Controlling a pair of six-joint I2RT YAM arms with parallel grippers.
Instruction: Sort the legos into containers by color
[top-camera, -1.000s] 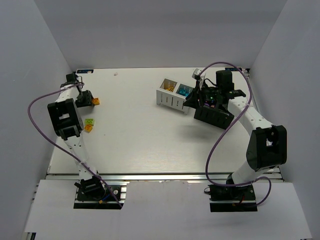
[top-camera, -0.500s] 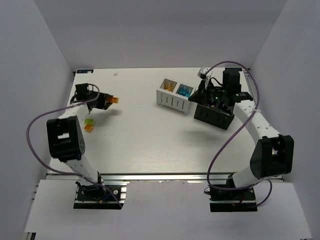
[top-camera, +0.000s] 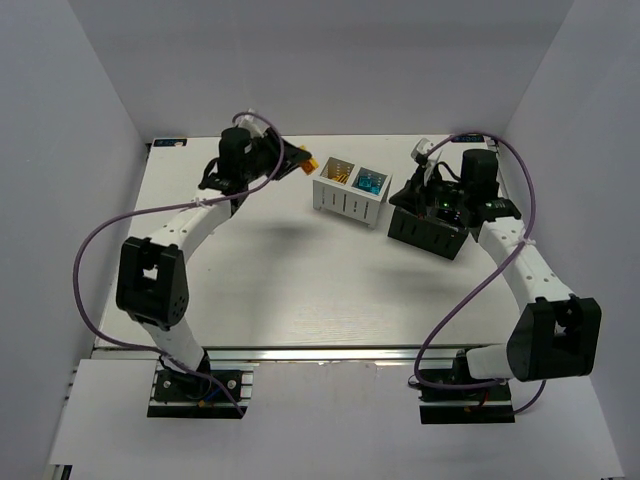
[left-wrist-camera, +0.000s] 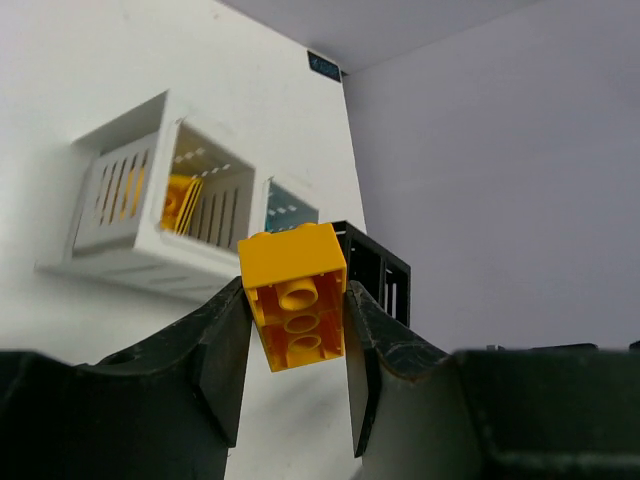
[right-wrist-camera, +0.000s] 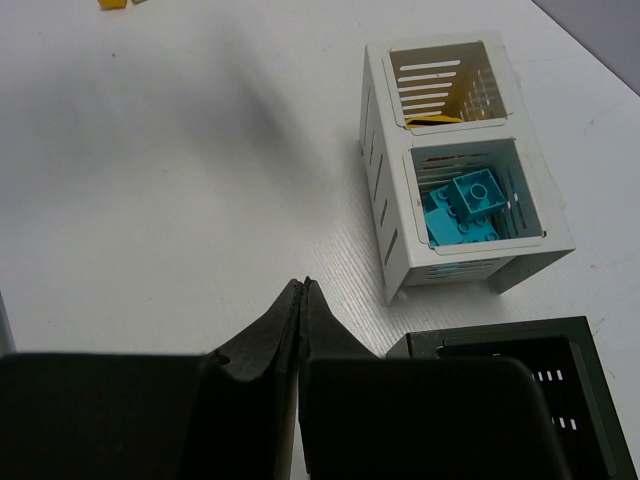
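While in the left tool (left-wrist-camera: 296, 312), orange brick (left-wrist-camera: 291, 268) long-axis outward, underside camera-ward.

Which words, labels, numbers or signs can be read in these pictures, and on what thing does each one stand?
No text is readable in any view.
Small dark tag at the far edge of the table: its marks are too small and blurred to read.
Orange brick, white container, black container: no print is visible on them.
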